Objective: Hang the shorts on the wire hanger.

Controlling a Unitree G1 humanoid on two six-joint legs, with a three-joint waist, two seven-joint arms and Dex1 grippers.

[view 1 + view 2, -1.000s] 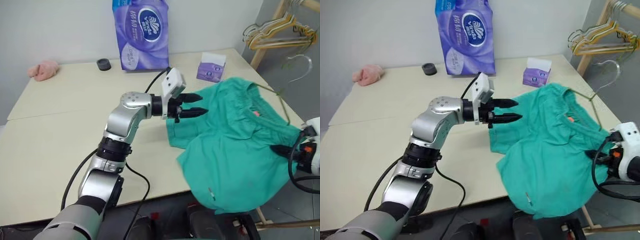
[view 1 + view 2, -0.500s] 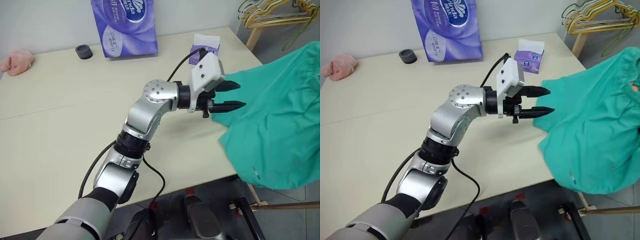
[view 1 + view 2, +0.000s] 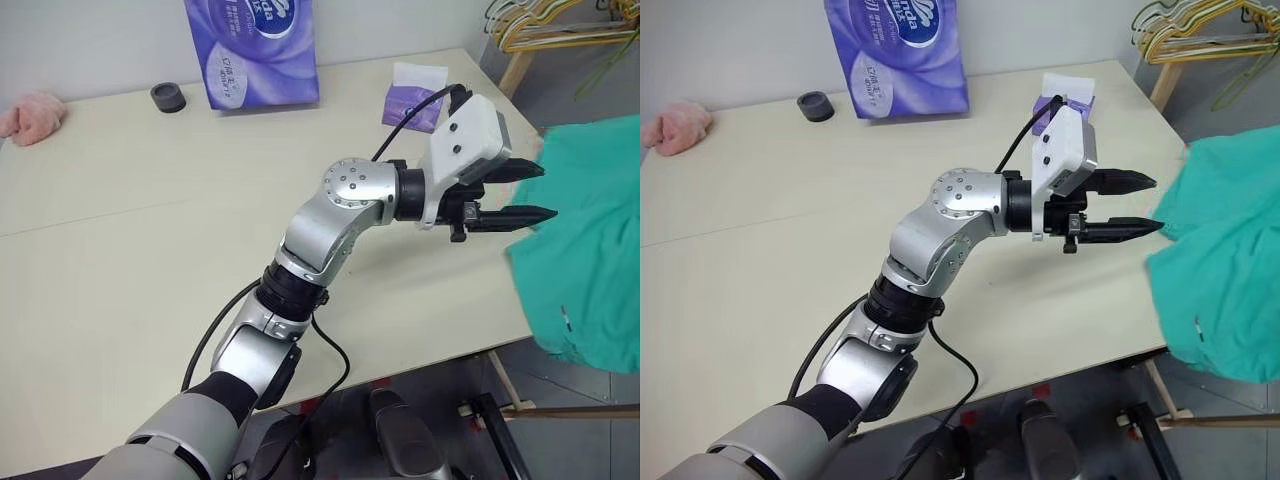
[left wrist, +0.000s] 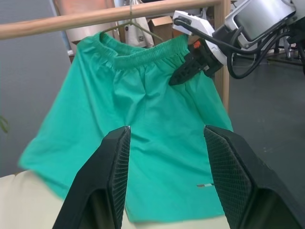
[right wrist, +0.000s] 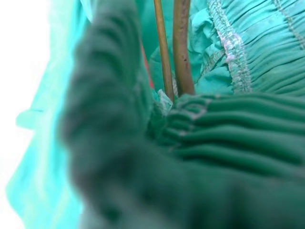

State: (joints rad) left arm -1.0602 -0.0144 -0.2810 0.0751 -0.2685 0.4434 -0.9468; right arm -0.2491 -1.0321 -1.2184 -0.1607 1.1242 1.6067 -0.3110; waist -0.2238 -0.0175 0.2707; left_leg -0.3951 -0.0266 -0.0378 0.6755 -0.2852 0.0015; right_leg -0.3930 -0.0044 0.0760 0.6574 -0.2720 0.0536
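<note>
The teal-green shorts point(image 4: 143, 109) hang spread out past the table's right edge point(image 3: 590, 260). Their gathered waistband is on top and a small white tag sits near the hem. My right gripper point(image 4: 187, 72) is shut on the right end of the waistband. The wire hanger point(image 4: 131, 21) sits inside the waist, and its thin wires point(image 5: 164, 47) show against the gathered fabric. Its hook rises by a wooden rail point(image 4: 71, 21); I cannot tell whether it is hooked on. My left gripper point(image 3: 522, 192) points right over the table corner, open and empty, just short of the shorts.
On the cream table point(image 3: 120, 220) stand a tall purple tissue pack point(image 3: 255, 50), a small purple tissue box point(image 3: 415, 92), a black round cap point(image 3: 168, 97) and a pink cloth wad point(image 3: 30, 112). A wooden rack with several hangers point(image 3: 560, 30) stands at the far right.
The shorts have been lifted off the table and carried right, out past its edge, held by my right gripper. My left gripper followed to the right, still open.
</note>
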